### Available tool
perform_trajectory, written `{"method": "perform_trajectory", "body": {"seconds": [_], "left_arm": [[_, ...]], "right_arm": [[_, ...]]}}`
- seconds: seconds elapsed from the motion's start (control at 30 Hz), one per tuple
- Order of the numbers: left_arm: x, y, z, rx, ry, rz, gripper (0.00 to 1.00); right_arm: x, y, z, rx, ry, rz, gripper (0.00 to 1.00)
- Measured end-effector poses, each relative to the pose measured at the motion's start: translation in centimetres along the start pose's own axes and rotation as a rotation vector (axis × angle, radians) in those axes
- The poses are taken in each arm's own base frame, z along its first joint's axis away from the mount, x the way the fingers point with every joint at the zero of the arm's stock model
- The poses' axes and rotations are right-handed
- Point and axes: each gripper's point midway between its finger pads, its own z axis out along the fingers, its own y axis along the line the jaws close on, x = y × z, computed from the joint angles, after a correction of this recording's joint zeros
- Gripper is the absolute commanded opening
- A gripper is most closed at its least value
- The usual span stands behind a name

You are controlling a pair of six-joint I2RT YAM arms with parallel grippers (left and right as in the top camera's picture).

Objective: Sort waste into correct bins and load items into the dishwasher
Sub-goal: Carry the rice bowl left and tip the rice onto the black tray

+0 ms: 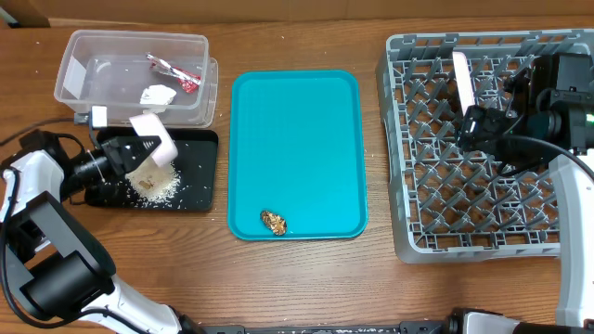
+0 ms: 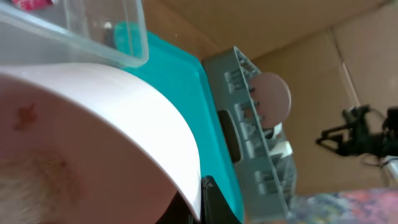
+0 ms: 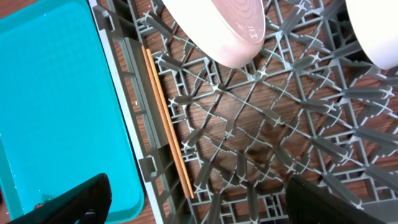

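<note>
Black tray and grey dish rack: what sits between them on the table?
The teal serving tray, carrying a small brown scrap, as the overhead view shows.

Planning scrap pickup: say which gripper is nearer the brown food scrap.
Left. Left gripper holds a bowl over the black tray, left of the scrap; right gripper is farther, over the rack.
</note>
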Motion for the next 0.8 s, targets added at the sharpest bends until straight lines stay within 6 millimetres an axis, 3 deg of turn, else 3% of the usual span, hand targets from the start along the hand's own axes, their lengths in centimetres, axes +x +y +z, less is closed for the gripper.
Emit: {"method": "perform_trajectory", "body": {"seconds": [0.37,0.53,0.67,0.8], "left_arm": [[-1.0,-0.9,0.0,0.064,-0.042,-0.088,0.04],[-0.4,-1.8,-0.2,0.095,-0.043,-0.136,0.04],[-0.7,-0.4,-0.1,0.034,-0.031,-0.108,0.04],[-0.5,-0.6,-0.2,0.043,-0.031,-0.118,0.04]], "right_arm": [[0.0,0.0,0.0,0.001,0.002,0.001,0.91],[0.2,0.0,0.0,0.001,0.006,0.002,0.91],[0.2,-0.1,0.0,0.002,0.009,0.002,0.91],[0.2,-0.1,0.0,0.003,0.009,0.002,0.91]]}}
